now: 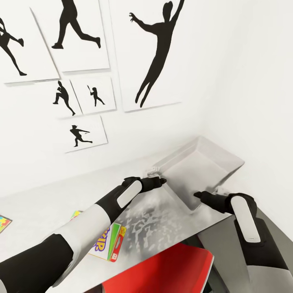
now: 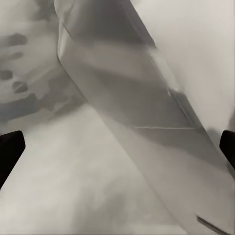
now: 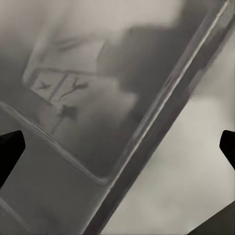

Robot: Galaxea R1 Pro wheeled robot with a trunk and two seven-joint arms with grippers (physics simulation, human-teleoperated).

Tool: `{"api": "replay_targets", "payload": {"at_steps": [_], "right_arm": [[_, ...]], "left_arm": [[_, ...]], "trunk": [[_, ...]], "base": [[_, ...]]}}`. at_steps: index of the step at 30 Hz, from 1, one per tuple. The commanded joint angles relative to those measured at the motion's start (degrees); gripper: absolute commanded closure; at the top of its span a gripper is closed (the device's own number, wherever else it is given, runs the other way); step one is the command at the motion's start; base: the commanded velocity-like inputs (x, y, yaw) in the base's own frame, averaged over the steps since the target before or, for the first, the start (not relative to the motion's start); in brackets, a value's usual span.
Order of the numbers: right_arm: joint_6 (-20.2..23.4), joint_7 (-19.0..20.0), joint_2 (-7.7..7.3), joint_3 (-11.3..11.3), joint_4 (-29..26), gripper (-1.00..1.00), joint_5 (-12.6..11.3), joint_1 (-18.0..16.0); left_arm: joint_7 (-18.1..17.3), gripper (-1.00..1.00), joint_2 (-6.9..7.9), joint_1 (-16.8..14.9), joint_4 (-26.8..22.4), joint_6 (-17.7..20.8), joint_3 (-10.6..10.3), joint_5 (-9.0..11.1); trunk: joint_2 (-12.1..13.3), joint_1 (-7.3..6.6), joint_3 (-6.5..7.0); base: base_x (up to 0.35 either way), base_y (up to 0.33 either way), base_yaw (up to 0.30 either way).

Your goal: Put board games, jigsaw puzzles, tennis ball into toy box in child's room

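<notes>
1. The shallow translucent grey plastic toy box (image 1: 203,169) sits in the far corner of the pale grey tabletop (image 1: 49,203), at about 4 o'clock in the head view, close to both white walls.
2. The left gripper (image 1: 159,181) reaches the box's near-left rim, at about 9 o'clock from the box's middle; in the left wrist view its dark fingertips (image 2: 11,149) stand wide apart at the frame edges, with the box's sloping wall (image 2: 142,122) between them, so the jaws are apart.
3. The right gripper (image 1: 200,195) is at the box's near corner, about 6 o'clock from its middle; in the right wrist view its fingertips (image 3: 10,147) are likewise spread, the box rim (image 3: 161,117) crossing between them (contact with the rim cannot be told).
4. The long colourful Skip-Bo board game box (image 1: 109,244) lies on the tabletop at 7 o'clock, partly under the left forearm.
5. A thin mosaic-patterned jigsaw puzzle (image 1: 5,224) shows at the 8 o'clock edge.
6. A red chair seat (image 1: 162,270) lies at 6 o'clock.
7. Black baseball-player silhouette pictures (image 1: 156,53) hang on the wall.
</notes>
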Motion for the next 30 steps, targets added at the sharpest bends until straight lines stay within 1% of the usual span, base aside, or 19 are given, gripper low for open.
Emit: {"api": "replay_targets", "payload": {"at_steps": [1,8,17,30], "right_arm": [[0.17,-0.58,-0.02,-0.02,-0.06,-1.0,-0.66,-0.02],[0.17,-0.58,-0.04,-0.01,-0.17,-1.0,-0.69,0.01],[0.17,-0.58,-0.04,-0.04,-1.77,-1.0,-0.77,0.1],[0.17,-0.58,0.03,-0.01,-1.82,-1.0,-0.77,0.14]], "left_arm": [[0.58,-1.0,0.0,-0.05,-0.02,0.11,-0.18,0.45],[0.58,-1.0,0.0,-0.04,-0.02,0.11,-0.18,0.41],[0.58,-1.0,0.0,-0.02,-0.02,0.08,-0.18,0.4],[0.29,-1.0,0.0,-0.07,-0.81,0.08,-0.23,0.41]], "trunk": [[-0.11,0.03,-0.11],[-0.11,0.03,-0.11],[-0.11,0.03,-0.13],[-0.11,0.03,-0.84]], "base": [[0.0,0.0,0.0],[0.0,0.0,0.0],[0.0,0.0,0.0],[0.0,0.0,0.0]]}}
